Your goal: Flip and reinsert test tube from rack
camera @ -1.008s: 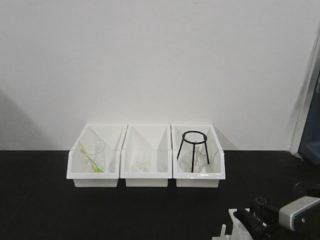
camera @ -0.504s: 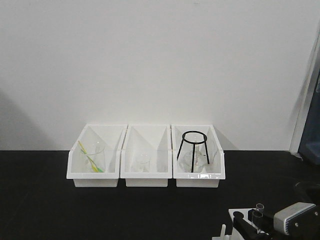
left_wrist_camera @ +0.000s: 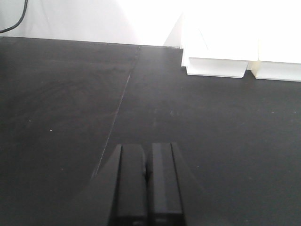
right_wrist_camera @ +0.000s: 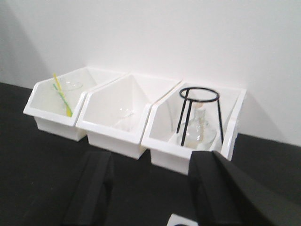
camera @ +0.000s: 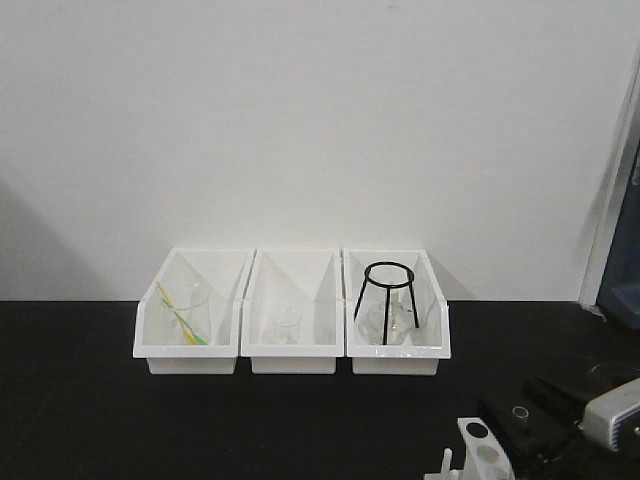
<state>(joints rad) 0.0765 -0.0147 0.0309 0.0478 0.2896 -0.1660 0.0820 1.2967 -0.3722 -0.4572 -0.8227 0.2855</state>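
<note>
While the left gripper [left_wrist_camera: 146, 188] rests with jaws pressed together on nothing, the right gripper [right_wrist_camera: 150, 188] hangs wide open and empty above the rack [camera: 478, 447], whose test tube can be made out by its rim.

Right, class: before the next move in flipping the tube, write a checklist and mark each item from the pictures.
1. Right gripper open: ok, fingers apart, nothing between them.
2. Left gripper out of the way: ok, shut over bare table.
3. Rack fully in view: not ok, cut off at the front view's bottom edge.
4. Test tube located: ok, its rim shows at the rack.
5. Bins apart from rack: ok.
</note>
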